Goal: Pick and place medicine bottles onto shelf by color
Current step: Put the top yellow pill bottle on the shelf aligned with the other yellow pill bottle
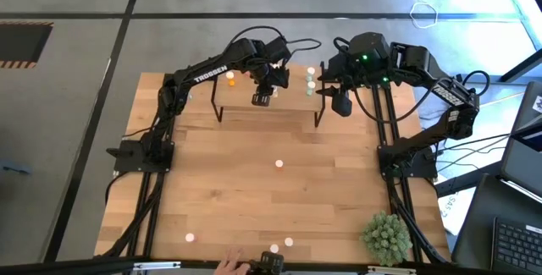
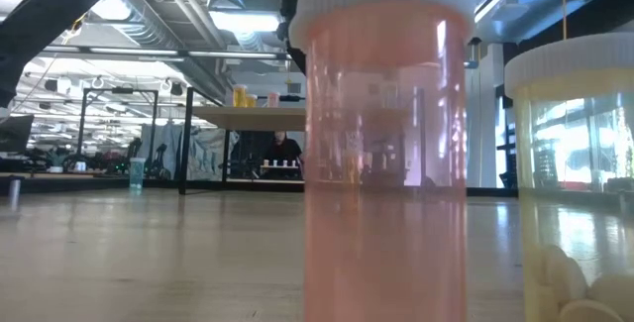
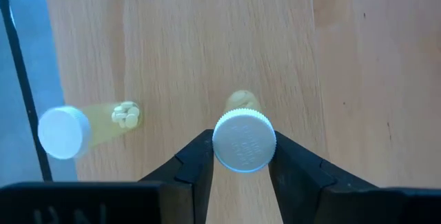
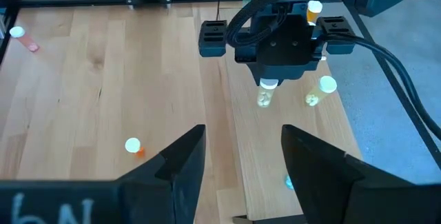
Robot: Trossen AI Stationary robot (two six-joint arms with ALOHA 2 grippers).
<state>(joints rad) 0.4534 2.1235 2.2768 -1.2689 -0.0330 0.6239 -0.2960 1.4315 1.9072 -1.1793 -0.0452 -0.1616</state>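
Bottle with a pale yellow body (image 3: 242,138) and a white ribbed cap stands upright on the shelf (image 3: 207,45), and we see the left tool (image 3: 242,165) part open around it, one dark finger (image 3: 196,162) on each side just under the cap. Beside it on the same light-wood board stands a second pale yellow bottle (image 3: 86,126), upright with its pills gathered at one end. From above, we see the left tool (image 1: 264,97) over the shelf's middle, with an orange bottle (image 1: 229,78) farther left on the board. The right tool (image 4: 238,158) hangs at the shelf's right end with its fingers part open and nothing between them. Other bottles sit out on the table (image 1: 254,190): one white-capped near the centre (image 1: 279,164), more along the near edge. A pink bottle (image 2: 381,144) and a yellow one (image 2: 580,173) stand close before the low camera.
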